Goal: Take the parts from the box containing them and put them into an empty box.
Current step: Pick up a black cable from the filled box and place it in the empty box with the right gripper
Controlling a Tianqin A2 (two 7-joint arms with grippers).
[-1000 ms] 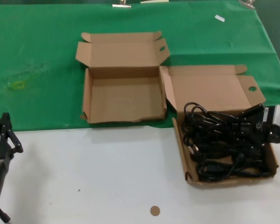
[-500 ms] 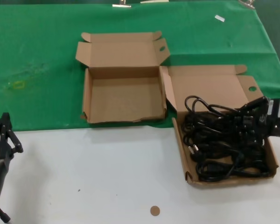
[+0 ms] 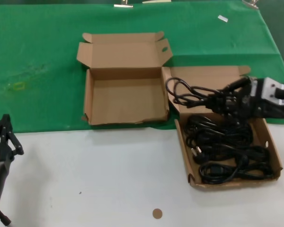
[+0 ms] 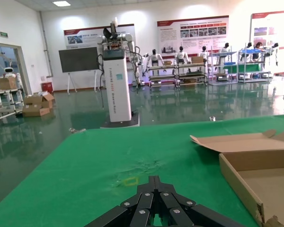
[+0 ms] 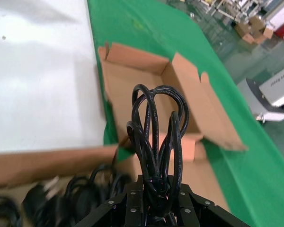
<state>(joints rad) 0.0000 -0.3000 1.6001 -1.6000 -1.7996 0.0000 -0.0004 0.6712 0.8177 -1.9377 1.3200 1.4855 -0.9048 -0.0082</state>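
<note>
The right pincer has lifted a cord bundle clear.

Green cloth partly covers white table.

Black power cords; one black bundle at centre right. Plain brown cardboard for both the full box and the empty box. Green cloth across the top, white tabletop along the bottom.
</note>
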